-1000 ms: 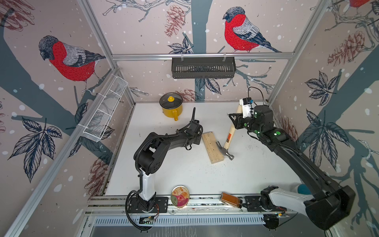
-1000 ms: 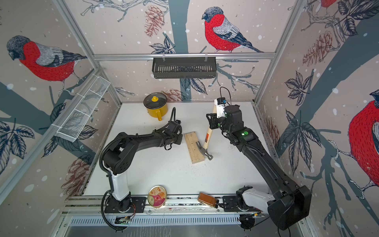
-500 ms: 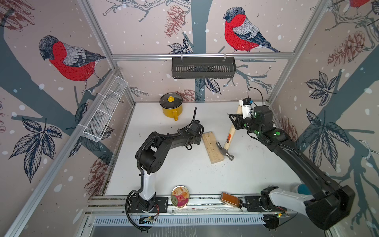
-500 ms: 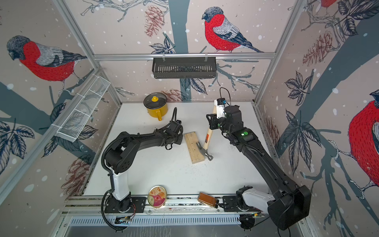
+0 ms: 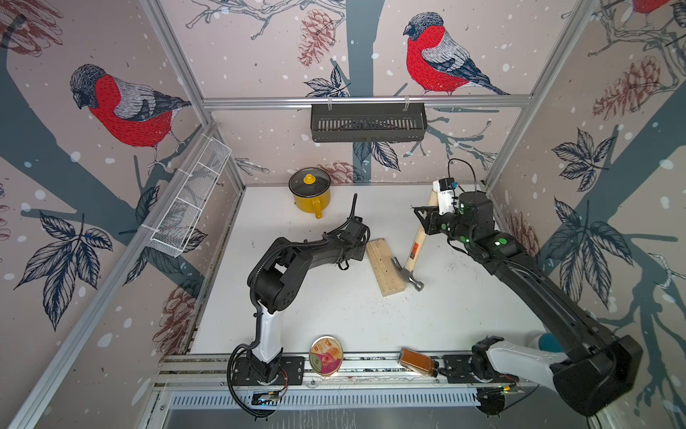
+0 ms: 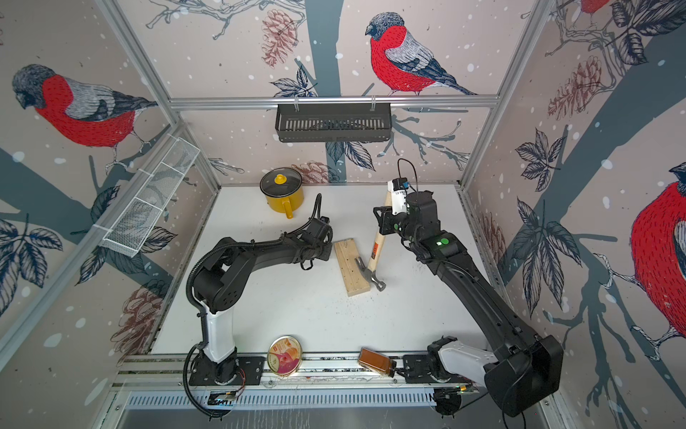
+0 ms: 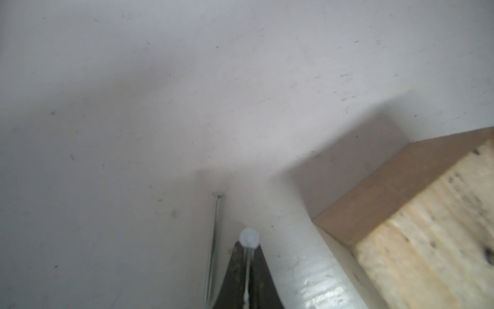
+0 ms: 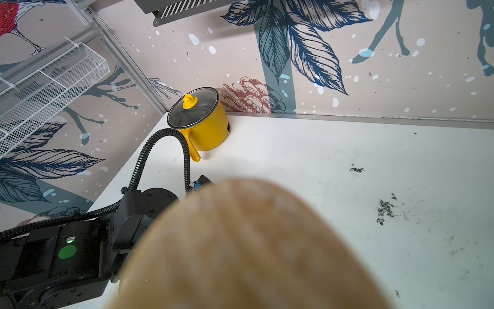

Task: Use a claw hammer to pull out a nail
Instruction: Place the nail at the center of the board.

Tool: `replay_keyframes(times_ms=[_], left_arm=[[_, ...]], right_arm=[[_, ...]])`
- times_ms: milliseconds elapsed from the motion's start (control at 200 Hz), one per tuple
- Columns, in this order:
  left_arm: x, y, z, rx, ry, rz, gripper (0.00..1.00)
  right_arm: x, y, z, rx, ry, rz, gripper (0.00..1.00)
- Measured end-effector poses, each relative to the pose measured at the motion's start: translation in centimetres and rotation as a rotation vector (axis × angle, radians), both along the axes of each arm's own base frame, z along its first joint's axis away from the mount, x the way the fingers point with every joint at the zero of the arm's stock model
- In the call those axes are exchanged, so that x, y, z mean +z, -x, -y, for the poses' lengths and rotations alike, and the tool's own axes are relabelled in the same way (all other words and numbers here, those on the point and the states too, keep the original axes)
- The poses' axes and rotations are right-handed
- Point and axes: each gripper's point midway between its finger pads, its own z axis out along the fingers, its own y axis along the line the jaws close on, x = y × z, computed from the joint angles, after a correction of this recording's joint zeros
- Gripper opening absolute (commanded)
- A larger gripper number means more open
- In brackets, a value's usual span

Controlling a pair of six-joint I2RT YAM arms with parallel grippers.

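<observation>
Pale wooden block (image 5: 384,267) at mid-table, the claw hammer (image 5: 415,245) leaning beside it, steel head down at its edge, claw reaching over the top.
Nearest, a round tin (image 5: 326,354) and a brown jar (image 5: 415,362) sit on the front rail (image 5: 371,363). Further in, the left gripper (image 7: 247,256) pinches a nail (image 7: 249,238) beside the block, with a second nail (image 7: 214,240) loose on the table (image 5: 371,323). The right gripper (image 5: 426,222) clamps the hammer's handle high up, and a yellow pot (image 5: 310,195) stands at the back. No nail shows in the block, so the pull looks done; the next move likely calls for setting hammer and nail down gently.
</observation>
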Motion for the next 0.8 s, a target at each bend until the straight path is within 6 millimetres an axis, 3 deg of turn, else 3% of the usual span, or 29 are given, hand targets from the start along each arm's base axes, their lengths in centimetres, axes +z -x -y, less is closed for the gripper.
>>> replay_keyframes(times_ms=[155,260,795], left_arm=[[-0.15,0.11,-0.08,0.000,-0.006,-0.008,0.10],[-0.23,0.14,-0.11,-0.002,-0.011,-0.010,0.18],[0.23,0.74,-0.49,-0.003,-0.008,-0.008,0.18]], right_arm=[[0.01,0.01,-0.01,0.000,0.000,0.000,0.00],[0.01,0.02,-0.02,0.001,0.000,0.000,0.00],[0.02,0.05,-0.07,0.002,0.000,0.000,0.00]])
